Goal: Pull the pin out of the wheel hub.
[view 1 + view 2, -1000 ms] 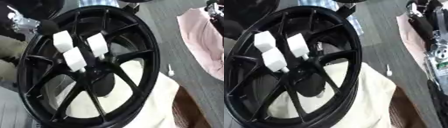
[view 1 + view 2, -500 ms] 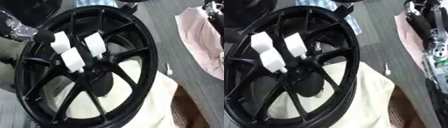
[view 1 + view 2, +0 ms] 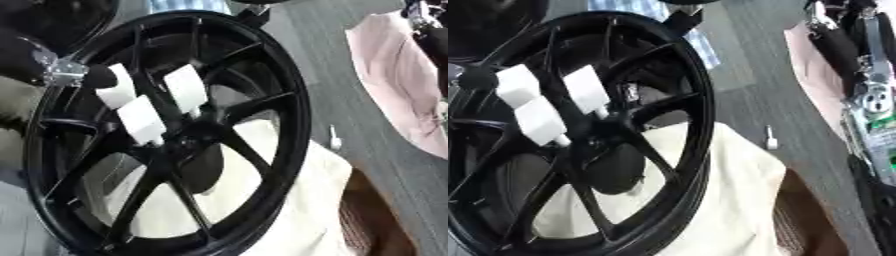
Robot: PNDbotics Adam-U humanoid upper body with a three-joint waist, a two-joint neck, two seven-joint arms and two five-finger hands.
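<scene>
A black wheel (image 3: pixel 262 100) fills most of the frame, lying on a cream cloth (image 3: pixel 289 210). Three white pins (image 3: pixel 140 120) stand out of its hub just left of centre. The left hand (image 3: pixel 87 76) reaches in from the upper left, a dark fingertip touching the leftmost pin; whether the fingers grasp it I cannot tell. The right arm (image 3: pixel 868 100) runs down the right edge.

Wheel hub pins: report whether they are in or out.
In. Three white-handled pins stand seated in the black wheel hub; the left hand touches one.
</scene>
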